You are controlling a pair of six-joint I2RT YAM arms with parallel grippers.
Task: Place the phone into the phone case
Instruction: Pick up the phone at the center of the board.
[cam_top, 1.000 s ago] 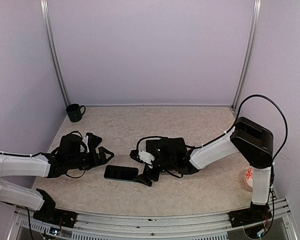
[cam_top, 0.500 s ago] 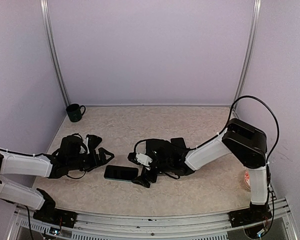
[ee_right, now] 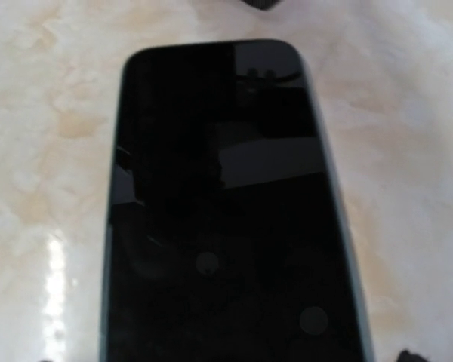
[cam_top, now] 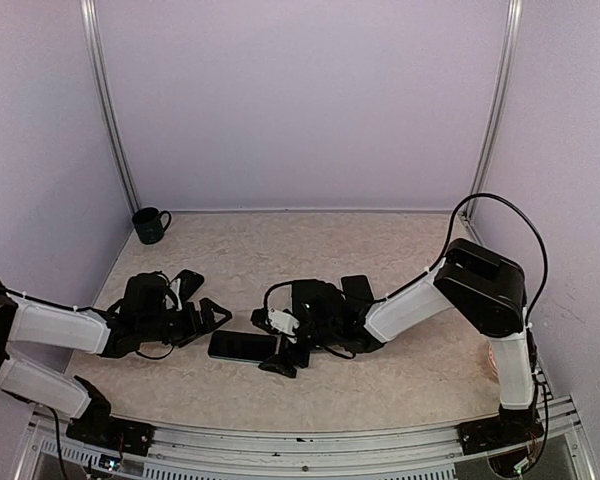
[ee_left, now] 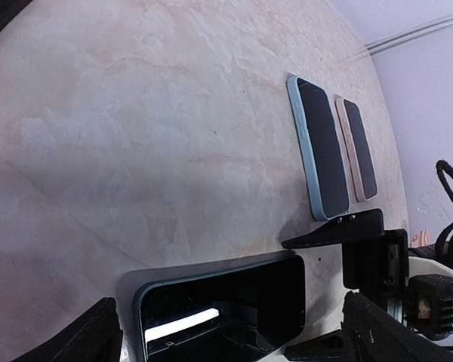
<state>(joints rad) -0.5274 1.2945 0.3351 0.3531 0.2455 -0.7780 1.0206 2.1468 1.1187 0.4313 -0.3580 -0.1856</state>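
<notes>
Risk: phone (cam_top: 242,346) near the counter's (cam_top: 400,250) near edge skidding left under right end effector (cam_top: 282,357), spread wide; left end effector (cam_top: 202,317) released, not bracing.

There are no words, numbers, brand names or signs to read in any of the pictures. The phone (ee_right: 226,219) has a dark, blank screen with only shine on it. The other two phones (ee_left: 322,147) farther back on the counter (ee_left: 136,113) are blank too. The dark mug (cam_top: 150,225) in the corner has no writing that can be made out.
</notes>
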